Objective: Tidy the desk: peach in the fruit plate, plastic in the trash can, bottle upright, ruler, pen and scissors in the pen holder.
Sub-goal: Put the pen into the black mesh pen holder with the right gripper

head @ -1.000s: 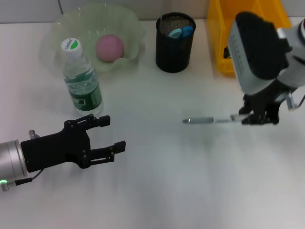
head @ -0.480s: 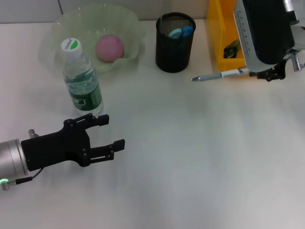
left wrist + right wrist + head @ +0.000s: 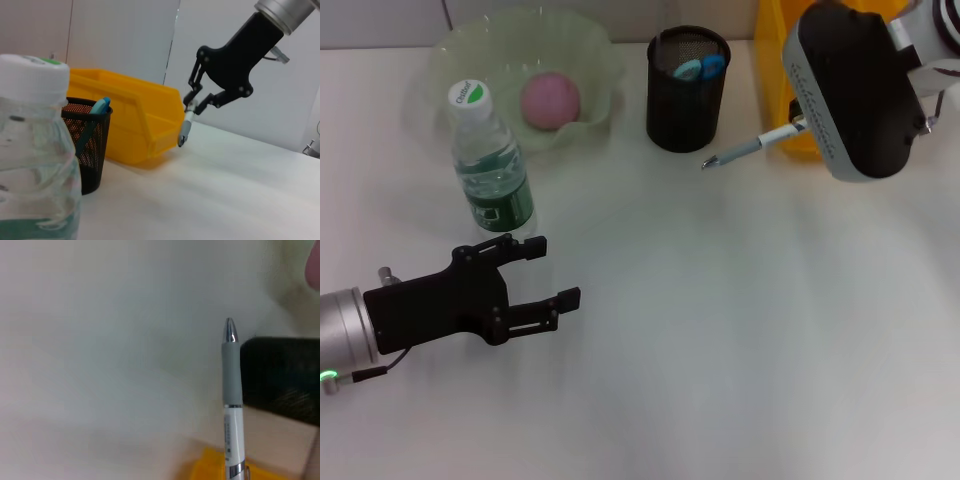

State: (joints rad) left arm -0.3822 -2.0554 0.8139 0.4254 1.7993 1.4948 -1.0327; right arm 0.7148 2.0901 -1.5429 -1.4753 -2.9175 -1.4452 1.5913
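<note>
right gripper (image 3: 192, 106) hanging raised above bench (image 3: 740, 330), fingers pinching pen (image 3: 752, 148) by back end; pen tip pointing toward pen holder (image 3: 687, 90), just beside it, not inside. blue-handled scissors (image 3: 701, 67) sitting in holder. yellow bin (image 3: 132, 117) standing behind pen. left gripper (image 3: 535, 285) resting low near bench front, fingers spread, gripping nothing. bottle (image 3: 490, 165) standing upright just beyond it. peach (image 3: 551, 100) lying in fruit plate (image 3: 450, 50).

Pen (image 3: 752, 147) airborne, tip near pen holder (image 3: 687, 90).
</note>
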